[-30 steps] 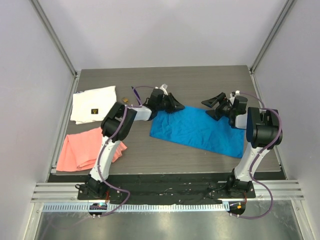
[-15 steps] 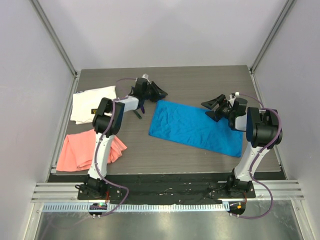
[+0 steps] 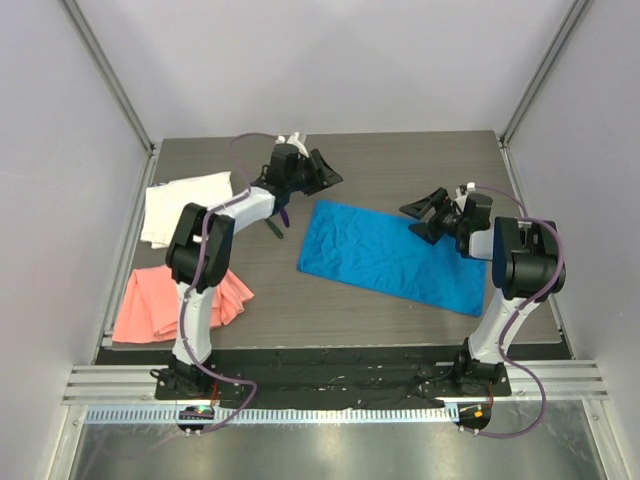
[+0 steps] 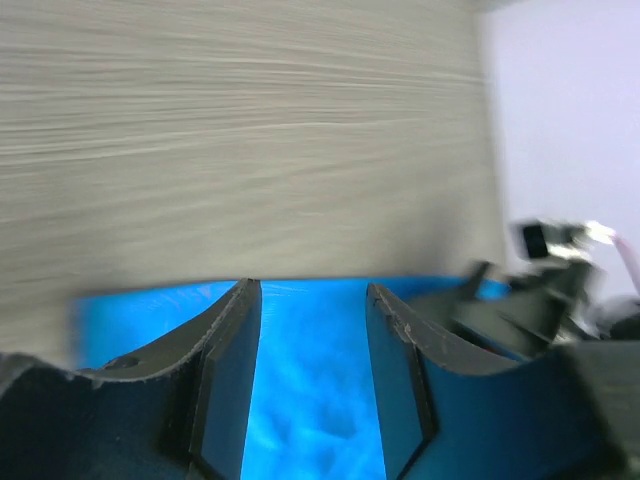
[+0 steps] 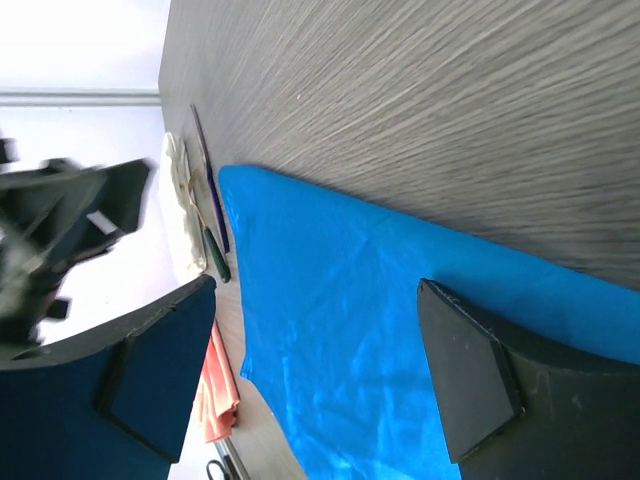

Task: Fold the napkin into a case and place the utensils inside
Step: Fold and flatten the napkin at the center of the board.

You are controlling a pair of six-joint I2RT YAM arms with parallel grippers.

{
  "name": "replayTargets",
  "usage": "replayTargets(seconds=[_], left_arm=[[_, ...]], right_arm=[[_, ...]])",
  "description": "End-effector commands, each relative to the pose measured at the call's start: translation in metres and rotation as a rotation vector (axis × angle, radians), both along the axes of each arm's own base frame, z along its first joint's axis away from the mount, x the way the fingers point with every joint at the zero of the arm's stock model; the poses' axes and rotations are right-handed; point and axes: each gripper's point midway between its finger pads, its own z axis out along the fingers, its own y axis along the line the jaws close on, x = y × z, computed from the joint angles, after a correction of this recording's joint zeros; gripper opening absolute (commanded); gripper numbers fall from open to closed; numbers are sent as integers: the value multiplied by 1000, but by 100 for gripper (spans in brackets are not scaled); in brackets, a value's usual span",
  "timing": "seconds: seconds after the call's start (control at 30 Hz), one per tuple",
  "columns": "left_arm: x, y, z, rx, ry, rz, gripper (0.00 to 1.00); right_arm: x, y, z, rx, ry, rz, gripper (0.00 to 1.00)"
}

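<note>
The blue napkin [image 3: 385, 255] lies spread flat on the table, not folded into a case. My left gripper [image 3: 332, 176] hovers beyond the napkin's far left corner, open, with nothing between its fingers; in the left wrist view the left gripper [image 4: 310, 290] frames the napkin [image 4: 310, 400] below. My right gripper [image 3: 412, 220] stands open over the napkin's far right edge, empty, and the right wrist view has the right gripper [image 5: 315, 290] above the cloth [image 5: 330, 330]. The utensils lie just left of the napkin, partly under the left arm: a purple one [image 5: 210, 185] and a green-handled one [image 5: 217, 255] [image 3: 273, 229].
A white cloth [image 3: 180, 205] lies at the far left and a salmon-pink cloth [image 3: 160, 300] nearer, at the table's left edge. The enclosure walls stand close on both sides. Bare tabletop [image 3: 400, 160] lies behind the napkin.
My left gripper let go of the napkin's far left corner, opened wider and swung back and to the left. The napkin now lies flatter. The right arm has barely moved.
</note>
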Motion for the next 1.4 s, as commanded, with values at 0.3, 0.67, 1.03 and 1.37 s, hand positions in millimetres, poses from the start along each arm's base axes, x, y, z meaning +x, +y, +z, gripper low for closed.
replayTargets(seconds=[0.3, 0.67, 1.03, 1.37], left_arm=[[-18, -43, -26, -274, 54, -43, 36], [-20, -4, -92, -161, 211, 56, 47], [-11, 36, -103, -67, 201, 103, 55], [-2, 2, 9, -29, 9, 3, 64]], right_arm=[[31, 69, 62, 8, -157, 117, 89], [53, 95, 23, 15, -113, 133, 89], [60, 5, -11, -120, -35, 16, 99], [42, -49, 74, -299, -119, -39, 100]])
